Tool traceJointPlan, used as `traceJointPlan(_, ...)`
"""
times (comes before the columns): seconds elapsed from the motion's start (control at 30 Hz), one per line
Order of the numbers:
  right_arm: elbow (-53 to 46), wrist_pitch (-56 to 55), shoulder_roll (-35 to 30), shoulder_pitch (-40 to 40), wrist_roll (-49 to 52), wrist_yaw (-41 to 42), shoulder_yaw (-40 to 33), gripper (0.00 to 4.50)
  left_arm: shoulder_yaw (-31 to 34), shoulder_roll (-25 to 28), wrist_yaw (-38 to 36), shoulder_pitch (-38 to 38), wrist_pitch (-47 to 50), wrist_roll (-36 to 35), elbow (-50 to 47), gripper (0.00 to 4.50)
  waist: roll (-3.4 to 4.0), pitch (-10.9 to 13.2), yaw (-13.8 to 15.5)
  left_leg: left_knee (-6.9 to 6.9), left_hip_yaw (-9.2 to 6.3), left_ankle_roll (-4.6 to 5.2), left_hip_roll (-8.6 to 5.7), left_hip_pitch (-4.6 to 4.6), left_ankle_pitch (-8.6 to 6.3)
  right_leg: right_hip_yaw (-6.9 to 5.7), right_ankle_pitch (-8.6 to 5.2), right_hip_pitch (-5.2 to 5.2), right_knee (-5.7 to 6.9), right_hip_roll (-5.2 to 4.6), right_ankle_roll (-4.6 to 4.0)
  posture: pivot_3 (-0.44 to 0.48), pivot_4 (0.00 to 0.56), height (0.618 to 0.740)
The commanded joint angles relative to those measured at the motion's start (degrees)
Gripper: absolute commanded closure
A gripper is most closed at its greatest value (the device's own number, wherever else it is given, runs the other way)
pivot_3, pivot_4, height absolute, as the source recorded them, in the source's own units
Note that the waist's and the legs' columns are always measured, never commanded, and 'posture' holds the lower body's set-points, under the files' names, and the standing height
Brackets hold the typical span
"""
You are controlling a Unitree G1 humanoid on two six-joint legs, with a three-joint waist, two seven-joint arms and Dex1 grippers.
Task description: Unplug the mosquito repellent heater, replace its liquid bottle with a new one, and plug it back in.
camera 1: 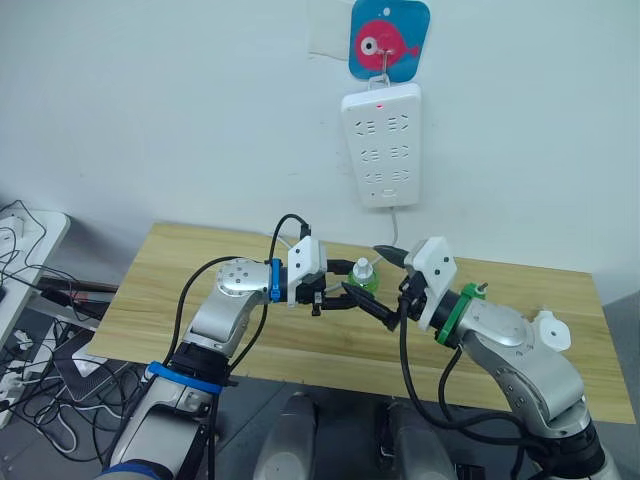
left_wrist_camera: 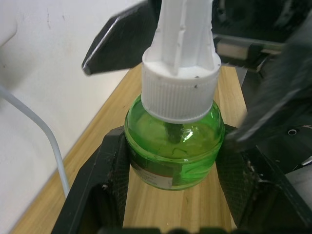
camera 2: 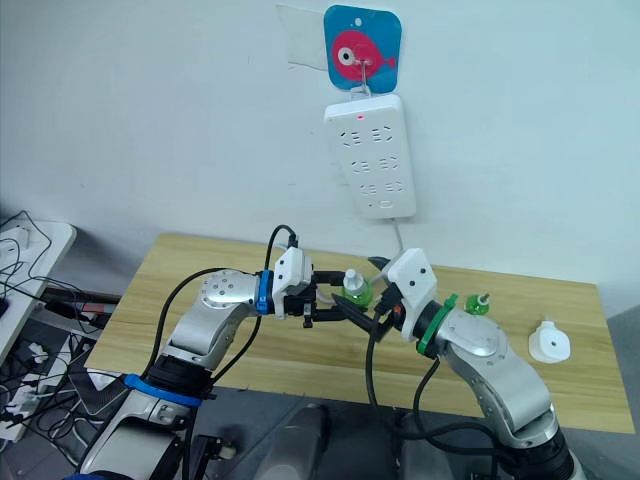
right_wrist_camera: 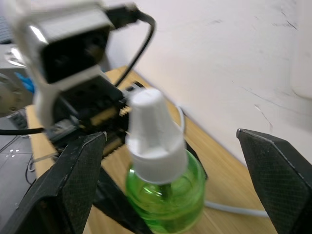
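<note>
A green liquid bottle point(camera 1: 366, 277) with a white ribbed cap point(left_wrist_camera: 179, 92) is held upright above the middle of the wooden table point(camera 1: 170, 290). My left gripper point(left_wrist_camera: 173, 156) is shut on its round body. My right gripper point(right_wrist_camera: 170, 139) is wide open, one finger on each side of the bottle and neither touching it. The white mosquito repellent heater point(camera 2: 548, 343) lies unplugged on the table at the far right. A second green bottle point(camera 2: 478, 303) stands behind my right forearm.
A white power strip point(camera 1: 382, 145) hangs on the wall from a blue fish hook point(camera 1: 388, 40), its red light on and its sockets free. Its cable point(left_wrist_camera: 46, 141) drops to the table behind the bottle. A stand with tangled cables point(camera 1: 25, 300) is at the left.
</note>
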Motion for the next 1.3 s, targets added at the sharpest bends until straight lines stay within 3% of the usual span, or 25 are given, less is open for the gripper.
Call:
traceJointPlan(0.03,-1.17,-1.02,-0.47,0.7,0.8,-0.15,-3.53,0.02,0.27,-0.33,-0.16,-0.81,-0.61,-0.35,-1.22,2.29,0.0,0.0,-0.01,0.0,0.0,0.0,0.0,0.0,0.0,0.0,0.0,0.0,0.0,0.0,0.0,0.262,0.224,0.74)
traceJointPlan(0.5,-9.76,3.13,-9.19,7.28,12.05,7.26,-10.93,0.02,0.36,-0.24,-0.15,-0.72,-1.05,-0.03,-0.29,2.29,0.0,-0.01,-0.21,0.0,-0.01,0.03,0.02,0.02,-0.02,0.0,0.0,0.03,0.01,0.03,0.0,0.253,0.226,0.74)
traceJointPlan(0.73,-3.89,0.74,-2.7,-1.21,6.32,2.83,-1.65,0.02,0.18,-0.7,0.1,-1.09,-1.72,0.56,0.35,2.29,-0.02,-0.03,-1.02,0.0,-0.04,0.02,0.03,0.04,-0.01,-0.01,0.0,0.04,0.04,0.04,0.0,0.253,0.226,0.74)
traceJointPlan(0.93,0.02,-1.29,-0.76,-2.82,2.37,0.86,-0.32,0.02,0.15,-0.76,0.17,-1.1,-1.88,0.74,0.4,2.29,-0.04,-0.05,-1.21,0.0,-0.04,0.0,0.01,0.03,0.0,-0.02,0.0,0.04,0.01,0.0,0.0,0.262,0.224,0.74)
traceJointPlan(1.13,-1.04,-0.2,-2.18,-0.35,4.13,0.9,-6.8,0.02,0.03,-0.64,0.08,-0.48,-1.71,0.61,-0.12,2.29,-0.03,-0.05,-1.33,-0.01,-0.06,0.01,0.01,0.03,-0.01,-0.03,0.0,0.04,0.03,0.01,0.0,0.254,0.235,0.74)
traceJointPlan(1.3,-5.61,2.01,-7.09,4.5,8.24,4.19,-10.8,0.02,-0.12,-1.03,-0.21,-0.76,-2.04,0.77,0.84,2.29,-0.03,-0.05,-1.36,0.0,-0.05,0.02,0.01,0.03,-0.01,-0.02,0.0,0.05,0.02,0.0,0.0,0.236,0.237,0.74)
